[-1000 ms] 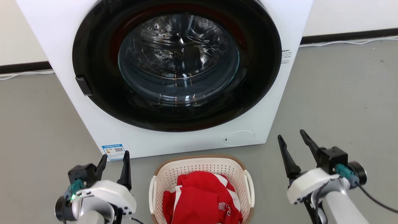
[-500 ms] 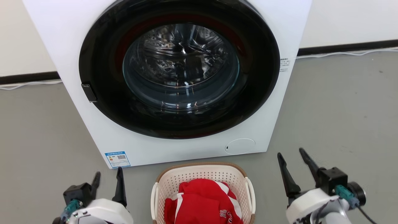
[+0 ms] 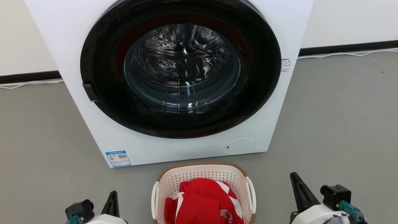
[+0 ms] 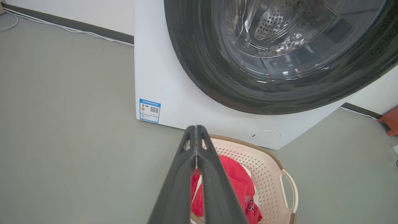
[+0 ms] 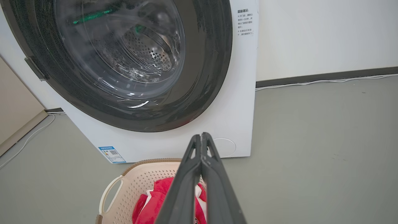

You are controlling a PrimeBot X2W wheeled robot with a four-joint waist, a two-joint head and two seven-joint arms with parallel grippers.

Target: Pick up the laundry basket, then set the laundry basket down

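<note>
The laundry basket (image 3: 203,174) is cream-white and perforated with a brown rim. It stands on the grey floor right in front of the washing machine, with red clothing (image 3: 202,203) inside. It also appears in the left wrist view (image 4: 264,169) and the right wrist view (image 5: 140,182). My left gripper (image 3: 112,202) is low at the bottom left, apart from the basket, its fingers pressed together on nothing (image 4: 196,130). To the basket's right sits my right gripper (image 3: 297,183), likewise shut and holding nothing (image 5: 201,138).
A large white washing machine (image 3: 192,149) with a round dark glass door (image 3: 182,67) rises just behind the basket. Grey floor (image 3: 335,124) spreads on both sides. White cables (image 3: 348,53) run along the dark baseboard at the wall.
Both grippers went from open to shut and dropped lower in the head view. The head camera also tilted a little, shifting the machine and basket down.
</note>
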